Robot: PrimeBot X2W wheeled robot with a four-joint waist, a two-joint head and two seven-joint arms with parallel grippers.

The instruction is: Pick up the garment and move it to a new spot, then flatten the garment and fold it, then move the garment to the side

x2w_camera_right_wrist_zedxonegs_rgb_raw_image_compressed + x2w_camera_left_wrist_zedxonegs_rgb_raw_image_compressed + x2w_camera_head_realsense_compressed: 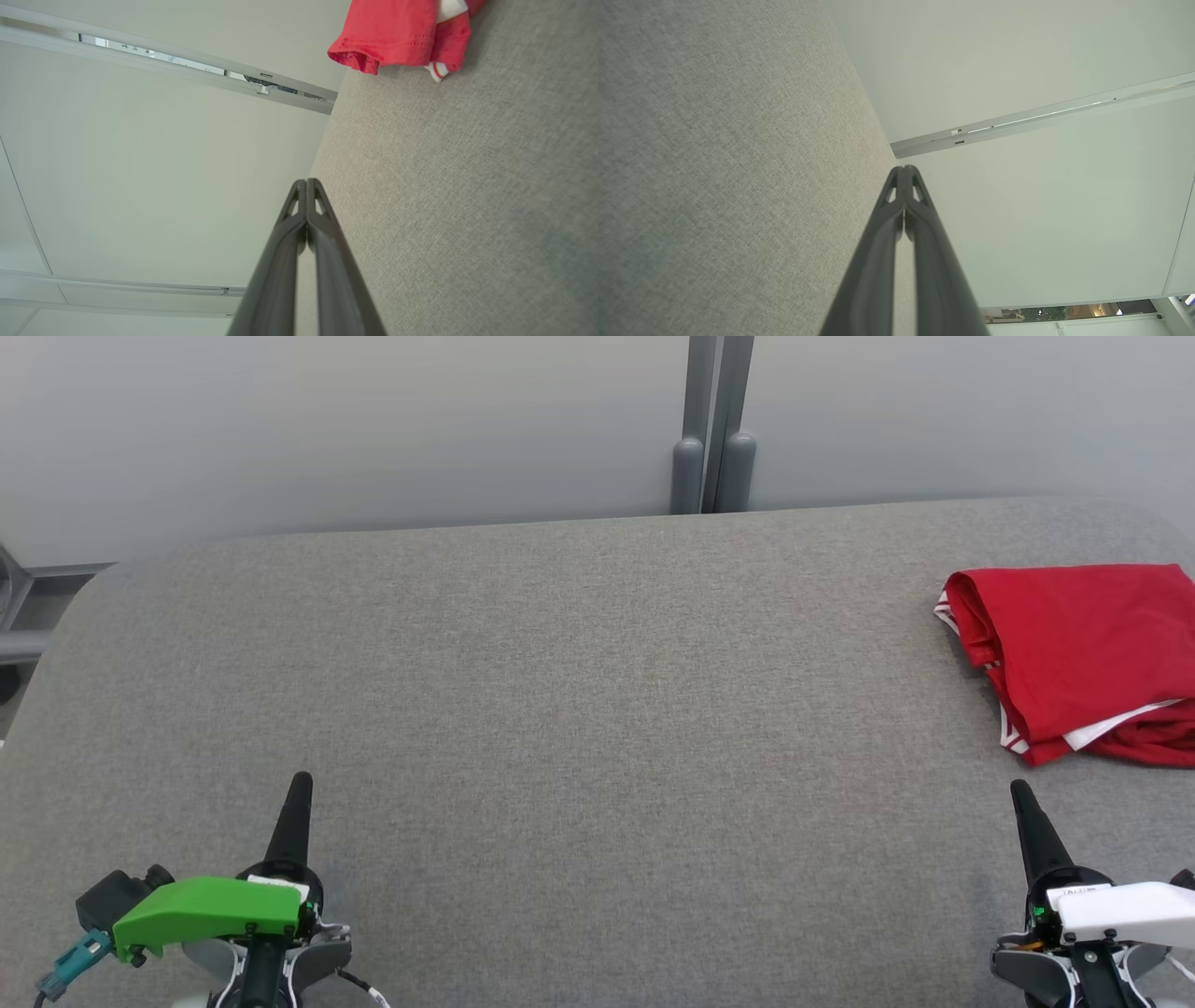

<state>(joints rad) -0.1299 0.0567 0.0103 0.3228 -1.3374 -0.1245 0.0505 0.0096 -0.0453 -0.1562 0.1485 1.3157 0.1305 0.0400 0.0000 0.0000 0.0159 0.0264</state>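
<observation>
My left gripper sits at the near left of the grey table, and my right gripper sits at the near right. Each one has its two fingers pressed tight together, with nothing between them. The red garment lies on the right side of the table, a bit farther away than my right gripper and not touching it. Part of it runs off the right edge of my head view. It looks folded into a flat pile, with white trim showing along its near edge. I think it is light and very soft, so it will droop if I lift it by one spot, and the folds may slip open. If I take it, I think the best place is the thick folded edge on its left, pinching all the layers at once. Two grippers on two corners would keep it flatter. It will not break, so I can pinch firmly.
</observation>
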